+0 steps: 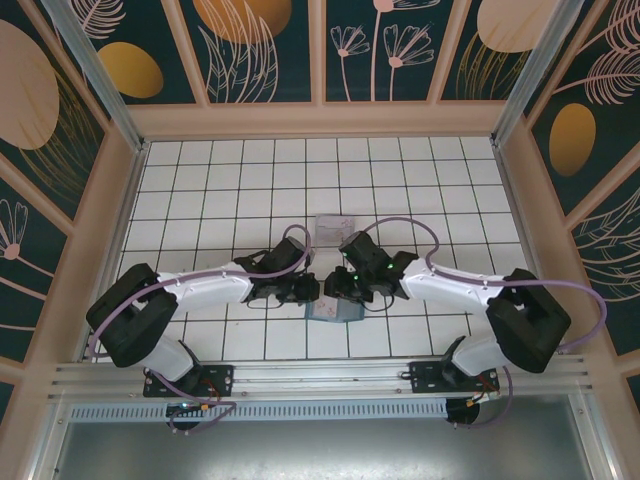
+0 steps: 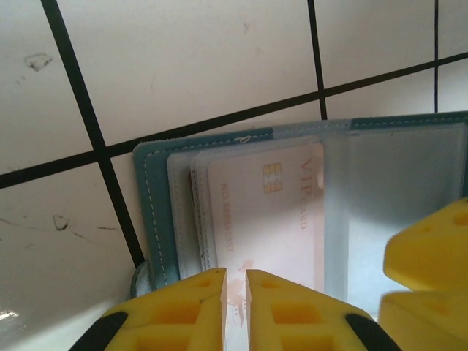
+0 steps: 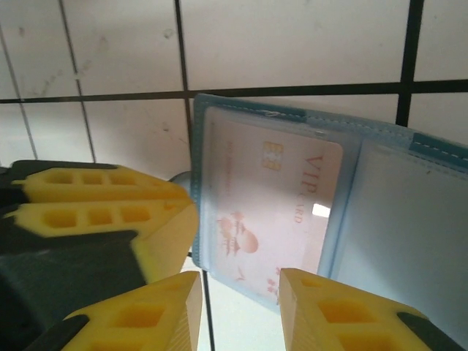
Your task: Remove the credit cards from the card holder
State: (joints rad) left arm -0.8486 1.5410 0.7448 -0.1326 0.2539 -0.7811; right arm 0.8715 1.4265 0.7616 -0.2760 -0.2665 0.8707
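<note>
On the bench: the card holder lies open and flat on the white tiles; both tools are right over it
Step now: getting hold of the next card; cards are already out in the clear tray behind the card holder, so I think the job is under way
Left tool: nearly shut over the card side of the card holder, gripping nothing; just a thin slit shows between its yellow fingers; it looks like it is there to hold the card holder down next
Right tool: open part way; its two yellow fingers stand on each side of the card holder's edge where the card ends; it is not pinching anything
Credit cards: one shows on top, inside a clear sleeve of the card holder; it is pale pinkish white, with a small gold chip and pink letters that say VIP CARD; thin edges beside it may be more sleeves or cards, I cannot tell which
Card holder look: soft blue-green, like leather; pale stitches run round the rim; cloudy clear pockets sit inside
Next move: the right tool should close on the card alone, not the sleeve; then pull it straight out along the pocket; the left tool should stop the card holder from sliding
</note>
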